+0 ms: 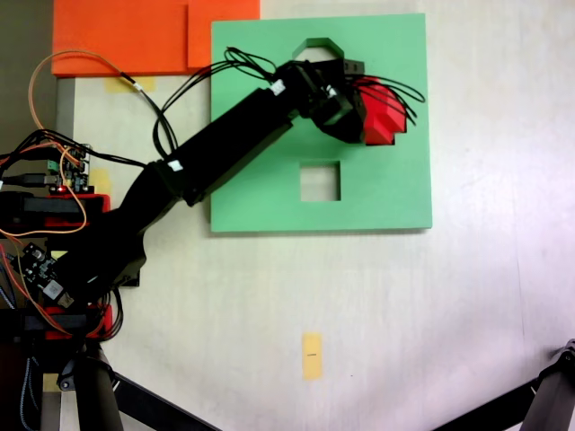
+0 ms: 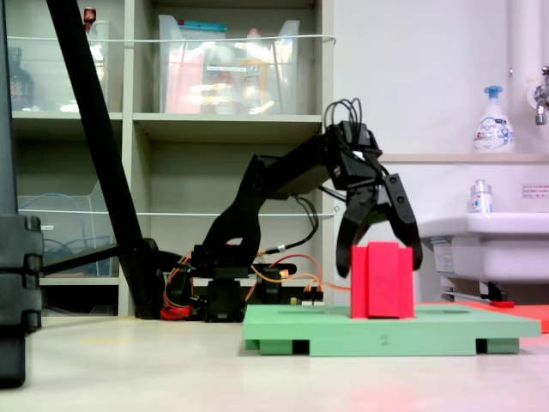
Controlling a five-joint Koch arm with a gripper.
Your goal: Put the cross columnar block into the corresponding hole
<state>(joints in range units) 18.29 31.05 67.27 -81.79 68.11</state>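
Observation:
The red cross columnar block stands upright on the green foam board. From above it shows at the board's right middle. My gripper grips it, with one finger to the left and the other against the right side. In the top-down fixed view the gripper covers the block's left part. The plus-shaped hole is hidden under the block and gripper, so I cannot tell how deep the block sits in the board.
An octagonal cutout and a square cutout lie left of the block. Orange foam sheets sit beyond the board's far left corner. A yellow tape marker lies on the table. Circuit boards and wires flank the arm's base.

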